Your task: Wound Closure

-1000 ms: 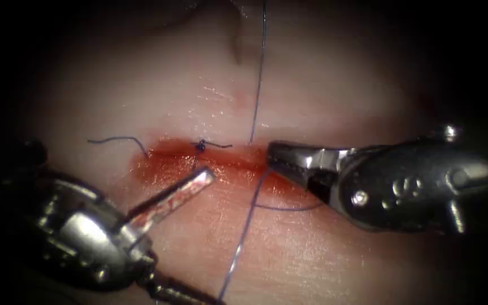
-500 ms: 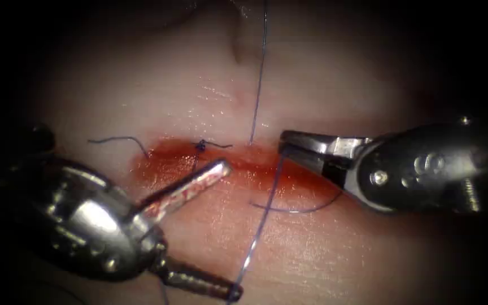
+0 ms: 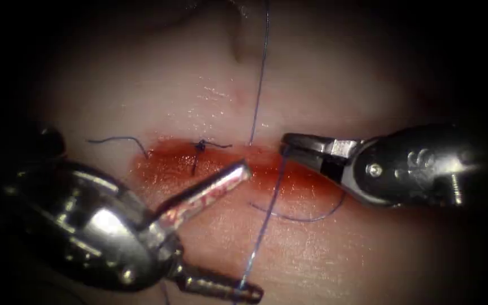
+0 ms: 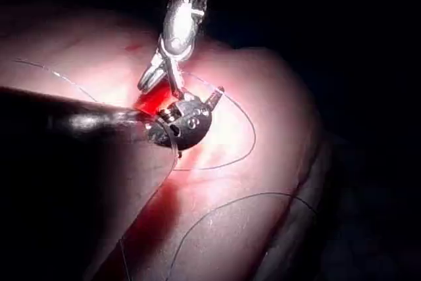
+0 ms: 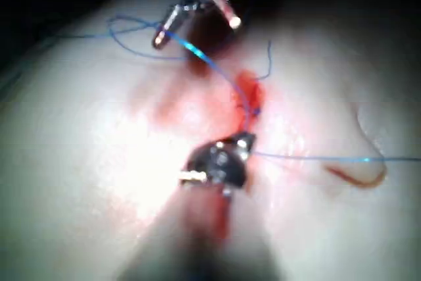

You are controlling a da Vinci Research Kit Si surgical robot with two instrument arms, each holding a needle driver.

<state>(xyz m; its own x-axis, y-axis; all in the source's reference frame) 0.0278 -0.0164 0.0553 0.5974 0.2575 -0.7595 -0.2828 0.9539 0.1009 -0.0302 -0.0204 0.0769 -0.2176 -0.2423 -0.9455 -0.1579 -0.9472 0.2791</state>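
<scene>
Left tool (image 3: 244, 168) advanced rightward, right tool (image 3: 287, 144) gripping thread (image 3: 266, 212)

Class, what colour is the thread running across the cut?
Blue to dark violet; the thread shows best in the endoscope view.

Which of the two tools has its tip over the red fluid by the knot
The left tool, coming up from below the cut; its red-smeared tip sits beside the knot. The right tool is further right, at the thread.
</scene>
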